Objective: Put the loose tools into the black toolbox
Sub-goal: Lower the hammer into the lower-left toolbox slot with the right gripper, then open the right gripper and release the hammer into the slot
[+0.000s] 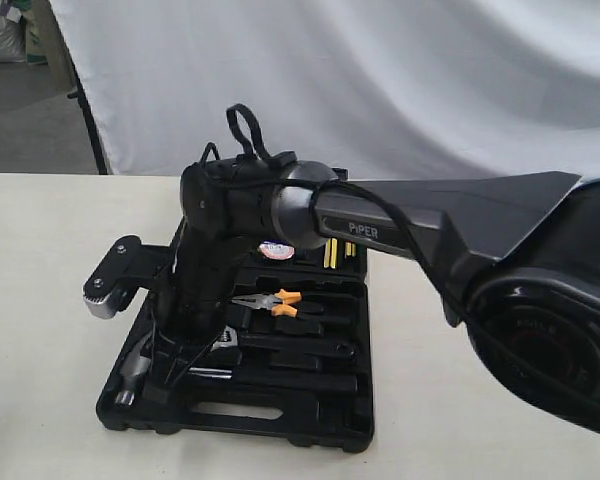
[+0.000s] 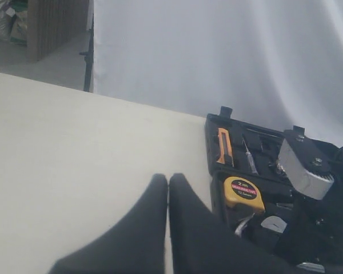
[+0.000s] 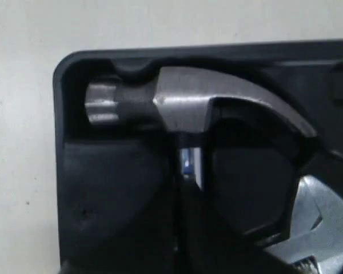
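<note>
The black toolbox (image 1: 320, 422) lies open and flat on the pale surface (image 1: 40, 300). In the exterior view it is toward 7 o'clock from the middle of the picture. It is a stiff case of moulded plastic, light by itself but probably heavy now with steel tools inside, and its smooth walls give little grip. The best place to take hold of it would be the handle cut-out (image 1: 235, 410) at its 6 o'clock edge.

In the 8 o'clock corner of the case the hammer (image 3: 188, 103) rests with its head in the shaped recess. It is likely head-heavy and its polished steel looks slippery, so the handle just under the head seems the sensible place to hold it. The wrench (image 3: 317, 217) lies just beside its claw. The pliers (image 1: 275, 303) with orange grips sit near the middle of the case, and the yellow tape measure (image 2: 243, 194) sits toward 9 o'clock.

The right hand (image 3: 186, 171) reaches across and stands over the hammer's neck with its fingers (image 3: 114, 211) brought together (only a thin slit is left, and a bright piece of the neck shows through it). Whether it presses on the hammer cannot be told. The left hand (image 2: 168, 184) hovers over the bare surface near the case, closed on nothing.
</note>
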Robot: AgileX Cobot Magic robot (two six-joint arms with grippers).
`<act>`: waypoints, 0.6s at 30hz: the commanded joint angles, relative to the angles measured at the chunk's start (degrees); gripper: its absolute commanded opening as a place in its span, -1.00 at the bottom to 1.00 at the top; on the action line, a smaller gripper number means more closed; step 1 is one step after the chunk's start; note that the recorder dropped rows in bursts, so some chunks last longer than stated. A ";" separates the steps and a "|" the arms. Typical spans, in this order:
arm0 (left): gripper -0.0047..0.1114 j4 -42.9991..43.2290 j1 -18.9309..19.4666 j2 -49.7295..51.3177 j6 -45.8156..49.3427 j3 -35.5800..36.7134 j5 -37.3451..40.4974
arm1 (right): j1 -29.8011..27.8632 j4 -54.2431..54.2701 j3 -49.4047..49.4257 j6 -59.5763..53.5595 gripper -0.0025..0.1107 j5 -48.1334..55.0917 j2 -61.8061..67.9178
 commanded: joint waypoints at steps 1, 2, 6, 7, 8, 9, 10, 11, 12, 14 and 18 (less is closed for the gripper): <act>-0.91 0.25 1.45 -0.18 -0.27 -0.15 -0.41 | -0.13 -2.71 0.85 1.15 -0.96 4.30 5.21; -0.91 0.25 1.45 -0.18 -0.27 -0.15 -0.41 | -0.13 -2.71 0.85 1.15 -0.96 4.46 4.46; -0.91 0.25 1.45 -0.18 -0.27 -0.15 -0.41 | -0.35 -4.57 0.85 2.72 -0.96 3.90 -4.53; -0.91 0.25 1.45 -0.18 -0.27 -0.15 -0.41 | -0.35 -5.07 0.85 3.11 -0.96 3.44 -6.46; -0.91 0.25 1.45 -0.18 -0.27 -0.15 -0.41 | -0.35 -6.27 0.85 3.80 -0.96 2.33 -9.79; -0.91 0.25 1.45 -0.18 -0.27 -0.15 -0.41 | -0.35 -6.57 0.85 4.23 -0.96 1.43 -12.72; -0.91 0.25 1.45 -0.18 -0.27 -0.15 -0.41 | -0.35 -6.57 0.85 4.53 -0.96 1.00 -13.67; -0.91 0.25 1.45 -0.18 -0.27 -0.15 -0.41 | -0.35 -6.44 0.85 4.94 -0.96 0.86 -14.06; -0.91 0.25 1.45 -0.18 -0.27 -0.15 -0.41 | -0.35 -6.44 0.96 5.22 -0.96 0.96 -13.90; -0.91 0.25 1.45 -0.18 -0.27 -0.15 -0.41 | -0.35 -6.44 2.89 5.87 -0.96 0.66 -11.04; -0.91 0.25 1.45 -0.18 -0.27 -0.15 -0.41 | -0.35 -7.56 9.98 6.68 -0.96 1.17 -0.69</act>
